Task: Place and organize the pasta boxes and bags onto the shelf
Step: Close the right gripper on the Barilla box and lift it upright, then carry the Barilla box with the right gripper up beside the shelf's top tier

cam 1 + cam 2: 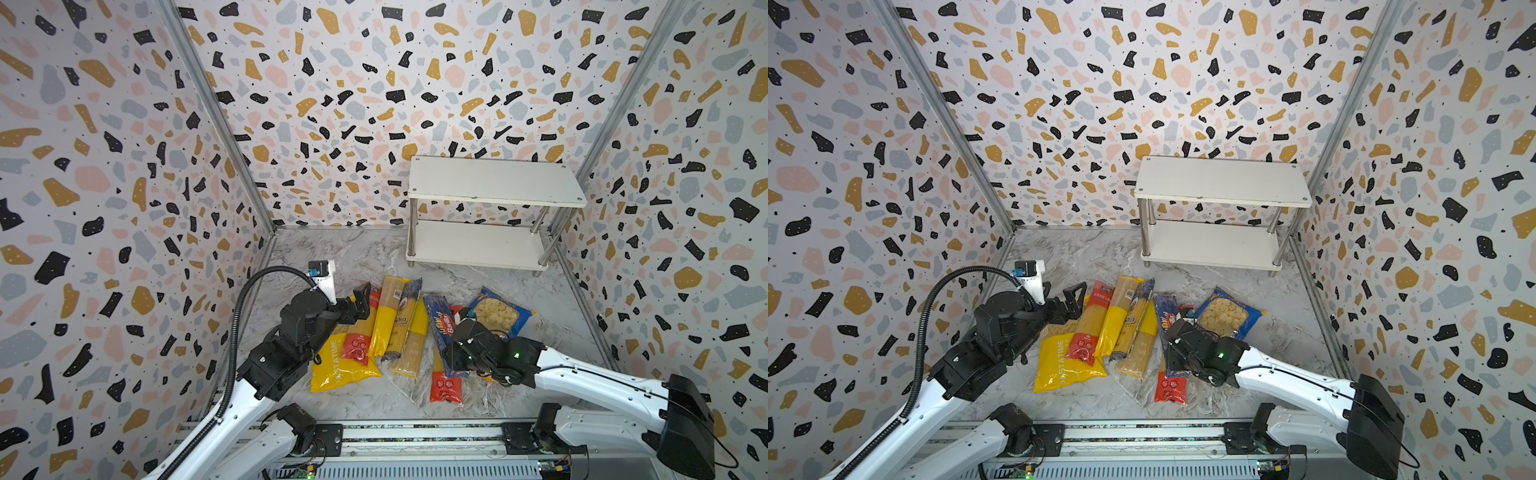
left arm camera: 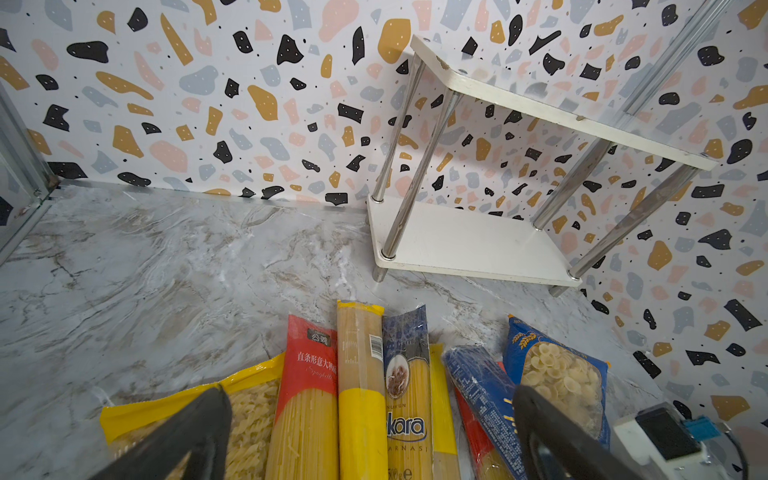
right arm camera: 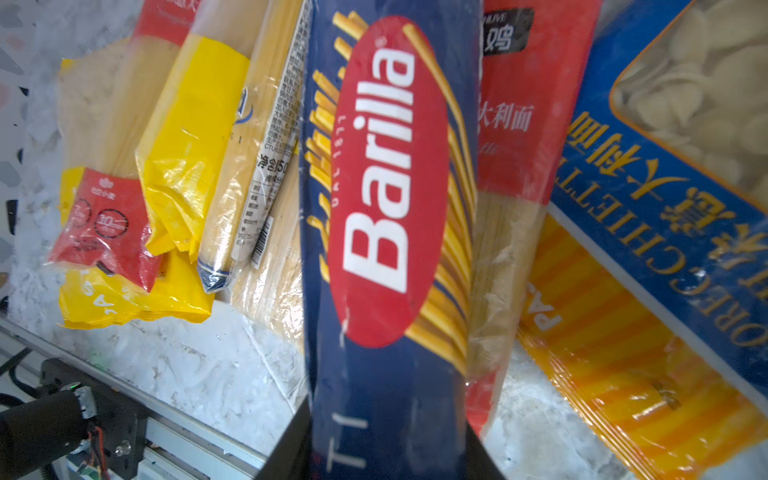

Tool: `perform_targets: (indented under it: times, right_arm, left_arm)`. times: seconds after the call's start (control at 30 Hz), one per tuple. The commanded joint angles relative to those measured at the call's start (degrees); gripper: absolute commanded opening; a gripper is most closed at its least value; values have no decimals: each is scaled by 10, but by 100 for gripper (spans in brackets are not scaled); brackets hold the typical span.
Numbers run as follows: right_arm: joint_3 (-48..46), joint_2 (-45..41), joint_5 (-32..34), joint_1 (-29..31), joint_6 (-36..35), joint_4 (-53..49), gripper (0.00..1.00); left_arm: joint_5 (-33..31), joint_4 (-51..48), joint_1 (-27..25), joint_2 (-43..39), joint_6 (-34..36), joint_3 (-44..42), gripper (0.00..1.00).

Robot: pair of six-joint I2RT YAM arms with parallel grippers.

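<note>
The pasta packs lie in a loose heap on the marble floor. My right gripper [image 3: 386, 415] is shut on the dark-blue Barilla pack [image 1: 438, 320], with one black finger against each side of it. The pack lies over a red pack [image 1: 444, 386], beside the blue-orange bag [image 1: 498, 311]. My left gripper [image 1: 361, 297] hangs open and empty over the heap's left part, above the yellow PASTATIME bag [image 1: 336, 370], another red pack [image 1: 357, 340] and a yellow pack [image 1: 384, 316]. The white two-tier shelf [image 1: 494, 183] stands bare in the back right corner.
Patterned walls close in the left, back and right sides. Bare marble floor [image 1: 353, 253] lies between the heap and the shelf. The metal rail [image 1: 415, 432] carrying both arm bases runs along the front edge.
</note>
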Motion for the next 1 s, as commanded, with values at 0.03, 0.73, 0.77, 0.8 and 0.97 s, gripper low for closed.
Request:
perform_targets:
  times: [0.03,0.73,0.77,0.8,0.97]
  right_arm:
    - [26,-58,12,-12,-49,52,30]
    - [262,-68,36,-69,-194,-32,30]
    - [273,-65,33,-73,-200,-30,30]
    - [289,-60,33,-77,-207,-27,30]
    - [384,-30,38,-97,-248,-22,29]
  left_arm:
    - [-8,30,-2,6,-2,4,100]
    - [-31,40,-3,29,19,4,100]
    - [-32,40,-2,29,20,5,100]
    - [-32,41,-2,31,21,6,100]
    - [-27,41,-2,38,26,21,100]
